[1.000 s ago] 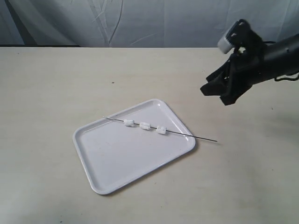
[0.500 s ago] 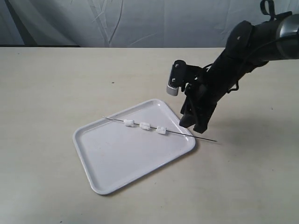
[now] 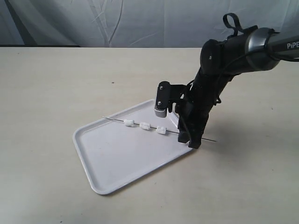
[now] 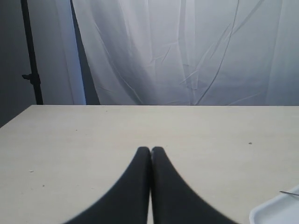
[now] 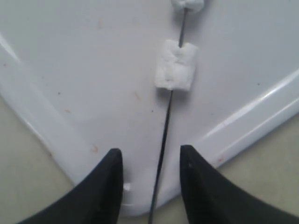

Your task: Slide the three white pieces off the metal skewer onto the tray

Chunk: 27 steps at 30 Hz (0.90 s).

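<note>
Metal skewer [image 3: 153, 128] and its three white pieces [image 3: 145, 126] are left unmoved across the far side of the tray [image 3: 117, 158], the right end overhanging the tray's right corner. There the right gripper [image 3: 191, 141] has been lowered, jaws apart astride the rod. The left gripper [image 4: 150, 150] is held closed above the beige table [image 3: 56, 84]. White drapery [image 3: 140, 23] is hung behind.

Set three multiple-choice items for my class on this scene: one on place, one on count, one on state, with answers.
1. Right gripper place: A astride the metal skewer at the tray corner; B at the table's far edge; C raised high above everything.
2. White pieces on the skewer: A two; B three; C five.
3. Left gripper: A wide open; B shut; C holding a piece.
Answers: A, the rod runs between its fingers; B, three show threaded; B, its fingertips touch.
</note>
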Available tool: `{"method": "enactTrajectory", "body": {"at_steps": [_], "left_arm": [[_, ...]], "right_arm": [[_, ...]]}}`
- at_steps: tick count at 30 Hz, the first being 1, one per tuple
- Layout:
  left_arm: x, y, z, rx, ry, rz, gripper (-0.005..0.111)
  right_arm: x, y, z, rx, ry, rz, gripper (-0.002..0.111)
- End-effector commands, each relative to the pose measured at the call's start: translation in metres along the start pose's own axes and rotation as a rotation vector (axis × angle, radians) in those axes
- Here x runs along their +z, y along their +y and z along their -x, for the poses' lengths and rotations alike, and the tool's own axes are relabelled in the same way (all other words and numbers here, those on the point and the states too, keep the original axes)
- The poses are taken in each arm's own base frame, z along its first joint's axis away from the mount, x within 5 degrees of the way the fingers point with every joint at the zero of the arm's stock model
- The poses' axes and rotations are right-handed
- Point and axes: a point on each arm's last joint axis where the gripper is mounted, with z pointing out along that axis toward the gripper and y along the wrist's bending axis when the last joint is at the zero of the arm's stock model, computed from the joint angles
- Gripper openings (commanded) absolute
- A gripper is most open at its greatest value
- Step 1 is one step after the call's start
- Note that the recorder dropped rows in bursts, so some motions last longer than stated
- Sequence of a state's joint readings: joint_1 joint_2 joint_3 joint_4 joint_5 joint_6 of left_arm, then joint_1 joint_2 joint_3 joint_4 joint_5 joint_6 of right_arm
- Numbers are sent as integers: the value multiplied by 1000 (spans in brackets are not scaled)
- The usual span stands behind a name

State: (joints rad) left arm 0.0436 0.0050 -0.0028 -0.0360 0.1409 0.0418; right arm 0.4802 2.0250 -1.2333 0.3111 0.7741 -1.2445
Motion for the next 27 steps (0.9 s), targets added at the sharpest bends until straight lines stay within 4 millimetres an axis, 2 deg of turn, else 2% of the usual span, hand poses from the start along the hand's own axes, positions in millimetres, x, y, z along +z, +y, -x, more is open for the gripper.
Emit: {"method": "enactTrajectory", "body": {"at_steps": [1,6,9,14,17,20,22,27], "left_arm": [[0,0,1,-28,-16,-7,0],[0,-1,1,-61,-20,-11,0],[0,-1,3,-96,-45,-13,0],[-1,-1,7,-161,-81,-17,0],[-1,0,10,-305,-120,-24,0],[-1,1,13,-487,-155,-30,0],[-1,1,13,-536,-154,-33,0],[-2,2,14,-608,-169,-33,0]], "right_arm": [[5,-4,0,1,4,-23,39],[19,-4,-4,35,26,9,37],[27,-3,-7,42,46,31,22],[28,-4,-10,38,81,27,-1],[27,-4,-11,48,85,23,-1],[19,-4,-6,74,50,11,-1],[9,-4,-3,91,27,-12,-1],[-31,-6,9,146,-39,-94,-1]]}}
